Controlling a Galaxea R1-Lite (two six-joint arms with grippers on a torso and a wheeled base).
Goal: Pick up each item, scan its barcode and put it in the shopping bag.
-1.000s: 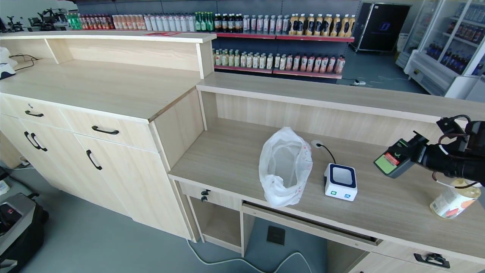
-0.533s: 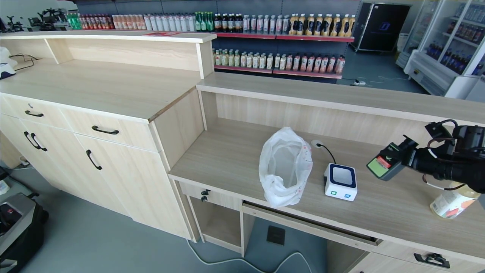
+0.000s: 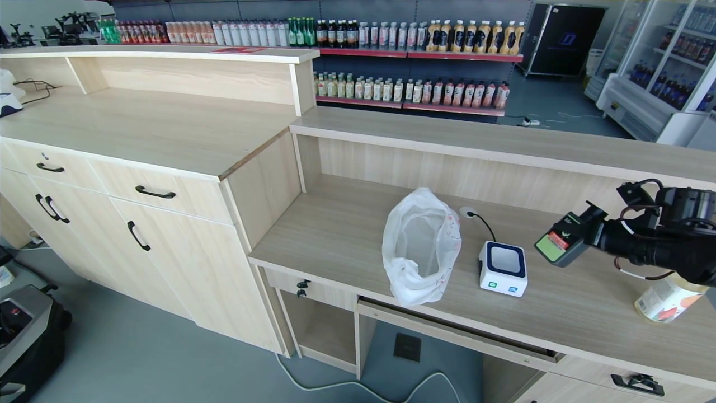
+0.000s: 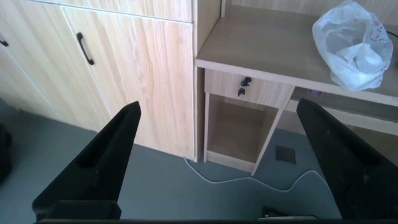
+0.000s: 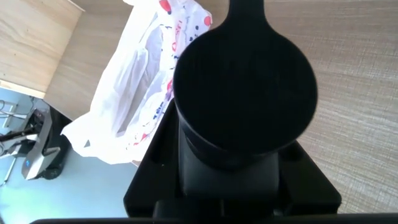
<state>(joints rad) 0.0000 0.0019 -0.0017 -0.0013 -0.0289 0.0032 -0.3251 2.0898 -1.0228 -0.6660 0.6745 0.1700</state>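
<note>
White shopping bag (image 3: 420,246), one scanner (image 3: 503,267), one bottle (image 3: 664,300), right jaws grasping one box (image 3: 559,242), left jaws released.

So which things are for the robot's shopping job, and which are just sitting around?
For the job: green box in the right pincer, scanner, shopping bag, counter bottle.
Just sitting around: shelf drinks, fridges, cupboards.

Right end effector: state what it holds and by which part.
The right end effector holds a dark container with a green-and-red label by its rear end, with the labelled face sticking out free.
</note>
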